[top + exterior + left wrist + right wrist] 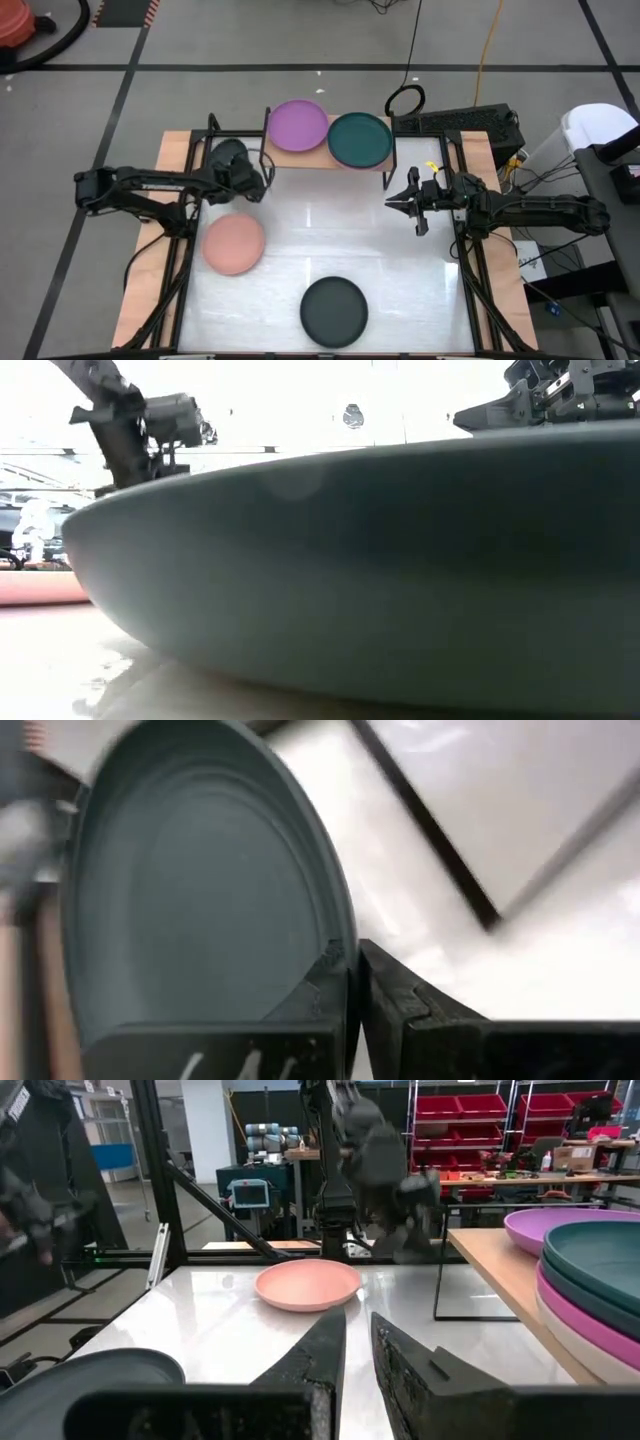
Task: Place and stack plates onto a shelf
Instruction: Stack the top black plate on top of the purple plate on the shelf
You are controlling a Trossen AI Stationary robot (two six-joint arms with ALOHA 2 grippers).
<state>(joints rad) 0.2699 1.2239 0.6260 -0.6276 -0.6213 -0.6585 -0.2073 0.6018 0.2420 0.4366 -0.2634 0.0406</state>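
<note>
While three plates are off the shelf (385,128), I'd call this past halfway, not done.

High view: shelf at upper centre carries the purple plate (298,125) and, touching it on its right, the teal plate (360,140). My left end effector (250,178) sits just below the shelf's left end. My right end effector (392,203) hovers right of centre. The salmon plate (234,243) is lower left and the charcoal plate (334,311) bottom centre, both flat on the surface (400,290).

Low view: charcoal plate (380,560) fills the frame; salmon plate (40,588) at the left edge.

Left wrist view: left end effector (352,955) is clamped on the rim of the held plate (200,900), a dark grey one, tilted on edge.

Right wrist view: right end effector (358,1320) is nearly closed and empty. At right, teal plate (600,1245) tops a magenta plate (590,1310) and a beige plate (580,1350); whether anything is under the purple plate (540,1225) I can't tell.

Left to do, by my read: place the held plate, then salmon and charcoal.
</note>
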